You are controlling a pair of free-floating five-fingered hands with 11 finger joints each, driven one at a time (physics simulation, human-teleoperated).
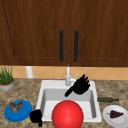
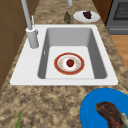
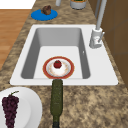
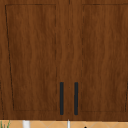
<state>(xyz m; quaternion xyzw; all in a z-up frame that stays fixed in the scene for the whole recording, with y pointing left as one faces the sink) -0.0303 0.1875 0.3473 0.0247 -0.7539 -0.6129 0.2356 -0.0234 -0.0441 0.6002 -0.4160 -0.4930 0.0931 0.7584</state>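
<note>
My right hand [image 1: 80,86] hovers open over the back of the white sink [image 1: 45,85], fingers spread up and to the right, just right of the faucet [image 1: 68,75]. It holds nothing. My left hand [image 1: 36,116] sits curled into a fist with nothing in it at the sink's front left corner, beside the blue plate [image 1: 17,111]. A big red ball [image 1: 67,114] covers the front of the basin in the front view. In the side views, a red-rimmed plate [image 2: 69,63] lies on the sink floor with a small red fruit [image 3: 57,64] on it.
The blue plate carries a brown piece of food [image 2: 110,115]. On the right counter, a white plate [image 1: 115,115] holds dark grapes [image 3: 10,107], with a dark green bottle [image 3: 56,100] beside it. A potted plant [image 1: 6,78] stands at the back left. Wooden cabinet doors [image 4: 37,57] with dark handles hang above.
</note>
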